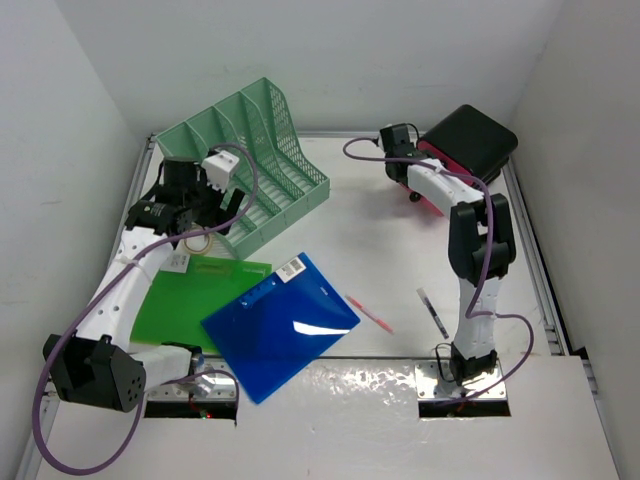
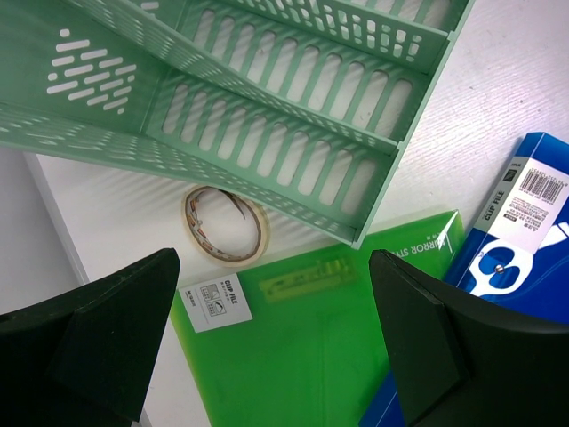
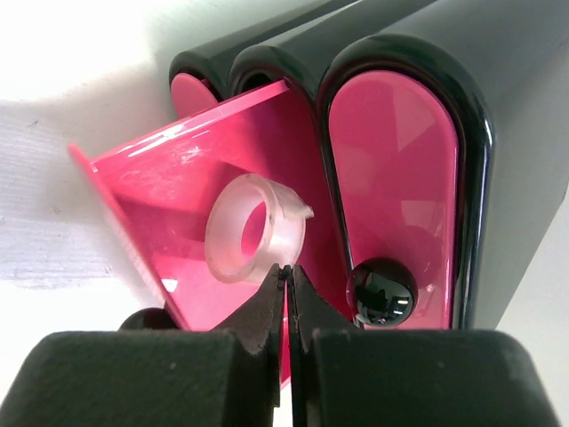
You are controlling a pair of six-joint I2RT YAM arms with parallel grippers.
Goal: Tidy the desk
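Observation:
The white desk [image 1: 375, 245] carries a green clip folder [image 1: 200, 295] and a blue folder [image 1: 280, 325] that overlaps it. My left gripper [image 1: 190, 225] is open and empty above the green folder [image 2: 311, 356], its fingers [image 2: 427, 347] wide apart. A roll of tape [image 2: 226, 226] lies just ahead, by the mint-green file rack [image 2: 267, 116]. My right gripper [image 3: 287, 271] is shut at the black-and-pink drawer box [image 1: 465, 150]. Its tips sit at the front of an open pink drawer [image 3: 169, 205] that holds a clear tape ring [image 3: 253, 227]. I see nothing between the fingers.
A pink pen [image 1: 370, 313] and a black pen [image 1: 433, 312] lie on the desk in front of the right arm. The file rack [image 1: 245, 160] stands at the back left. Metal rails [image 1: 535, 260] edge the desk. A black ball knob [image 3: 382, 292] sits on the closed drawer.

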